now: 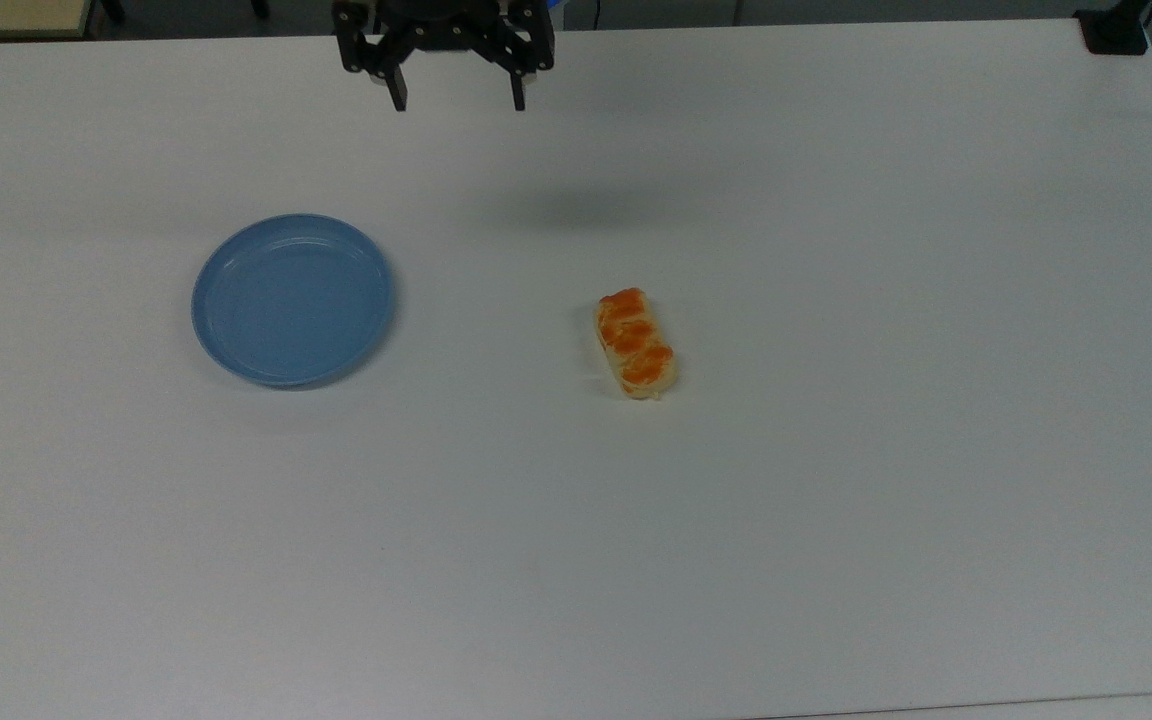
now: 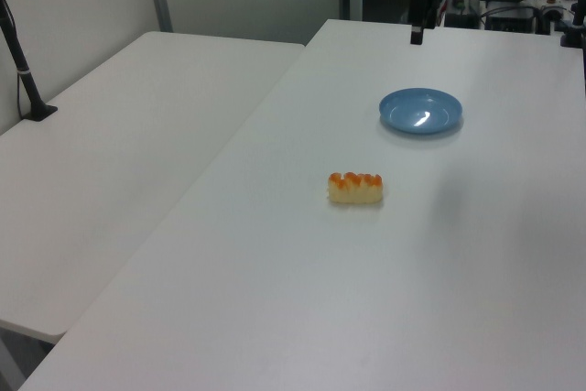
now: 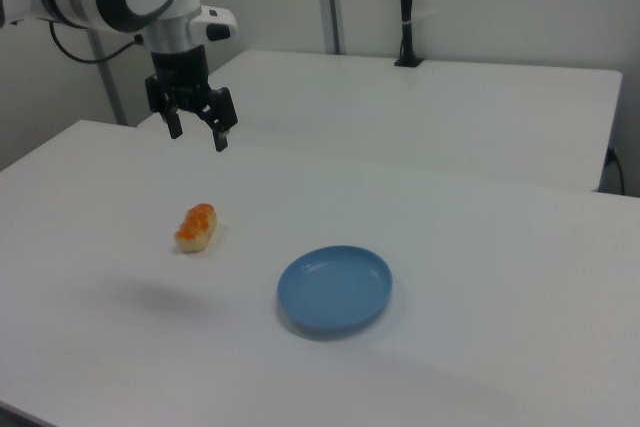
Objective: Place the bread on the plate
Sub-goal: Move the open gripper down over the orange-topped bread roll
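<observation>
The gripper point(image 1: 458, 100) hangs high over the far side of the white table point(image 1: 836, 500), fingers spread wide and pointing straight down, nothing between them, and that wide stance looks like preparation for straddling something rather than carrying it. Down on the tabletop the bread point(image 1: 636, 343) lies flat, orange glazed patches up, its long axis running nearly top to bottom in the top view with a slight lean, well apart from the gripper and off toward the top view's right of it. The light-blue plate point(image 1: 293, 300) sits bare, well apart from the loaf on the top view's left, rim up and ready to receive. In the right view the order flips: the bread point(image 3: 196, 228) is on the right view's left, the plate point(image 3: 335, 290) lower and to its right, and the gripper point(image 3: 197, 133) floats above and slightly behind the loaf with clear air underneath, casting a soft shadow on the table. The left view shows only a dark finger point(image 2: 417, 27) near the table's far edge, beyond the plate point(image 2: 421, 111), with the bread point(image 2: 355, 189) closer to the camera. My read: this is the approach stage, nothing grasped yet. The open fingers will most likely need to close across the loaf's short width, since its length looks too much for them.
</observation>
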You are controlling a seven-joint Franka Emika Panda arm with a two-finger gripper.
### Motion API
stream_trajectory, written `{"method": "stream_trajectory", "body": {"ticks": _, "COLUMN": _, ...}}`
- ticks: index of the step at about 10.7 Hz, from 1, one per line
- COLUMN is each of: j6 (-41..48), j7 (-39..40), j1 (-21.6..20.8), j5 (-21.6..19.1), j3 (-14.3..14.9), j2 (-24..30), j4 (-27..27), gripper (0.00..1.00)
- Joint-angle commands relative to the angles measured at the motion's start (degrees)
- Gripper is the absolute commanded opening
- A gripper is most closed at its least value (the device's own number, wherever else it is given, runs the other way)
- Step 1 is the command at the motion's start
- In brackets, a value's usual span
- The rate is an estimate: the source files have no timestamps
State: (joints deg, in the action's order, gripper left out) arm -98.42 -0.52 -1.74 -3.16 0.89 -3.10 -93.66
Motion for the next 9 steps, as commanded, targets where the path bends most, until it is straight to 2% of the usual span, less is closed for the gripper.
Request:
{"method": "stream_trajectory", "body": {"ticks": 1, "j6": -7.9, "j7": -0.4, "j1": -6.6, "j5": -0.6, "j3": 0.3, "j2": -6.2, "j4": 0.8, "gripper": 1.0}}
{"method": "stream_trajectory", "body": {"ticks": 3, "j6": -14.0, "j7": -0.7, "j1": -13.3, "j5": -0.5, "j3": 3.0, "j2": -11.6, "j4": 0.6, "gripper": 1.0}}
{"method": "stream_trajectory", "body": {"ticks": 4, "j6": -16.3, "j7": -0.9, "j1": -15.0, "j5": -0.4, "j3": 3.1, "j2": -14.1, "j4": 0.6, "gripper": 1.0}}
{"method": "stream_trajectory", "body": {"ticks": 9, "j6": -23.6, "j7": -1.7, "j1": -17.5, "j5": 2.3, "j3": 3.1, "j2": -22.6, "j4": -0.8, "gripper": 1.0}}
